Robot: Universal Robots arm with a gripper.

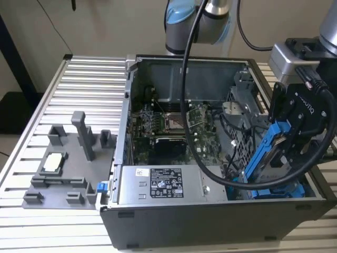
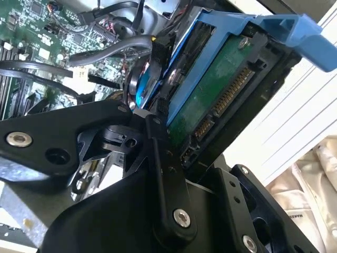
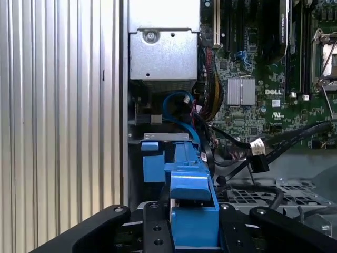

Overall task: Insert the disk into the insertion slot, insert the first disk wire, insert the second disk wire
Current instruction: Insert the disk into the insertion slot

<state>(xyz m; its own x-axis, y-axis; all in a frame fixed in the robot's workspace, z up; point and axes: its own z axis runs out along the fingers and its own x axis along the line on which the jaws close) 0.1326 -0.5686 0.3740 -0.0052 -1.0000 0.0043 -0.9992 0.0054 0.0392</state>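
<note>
My gripper (image 1: pixel 284 150) is shut on the disk (image 1: pixel 263 153), a drive in a bright blue carrier, held steeply tilted at the case's front corner on the exterior view's right. Its lower end dips into the insertion slot (image 1: pixel 279 191), a grey bay with blue fittings beside a perforated wall (image 1: pixel 239 142). In the second wrist view the disk's green underside (image 2: pixel 210 100) and connector face the camera, with a black finger (image 2: pixel 160 168) against the carrier. In the first wrist view the blue carrier (image 3: pixel 192 211) sits between the fingers. Loose wires with a white plug (image 3: pixel 258 147) and a black plug (image 3: pixel 261 166) lie beside it.
The open computer case (image 1: pixel 158 211) holds a green motherboard (image 1: pixel 168 126) and a silver power-supply box (image 1: pixel 166 184) along its front. A thick black cable (image 1: pixel 184 95) hangs across the case. A grey fixture (image 1: pixel 68 168) stands on the slatted table at the exterior view's left.
</note>
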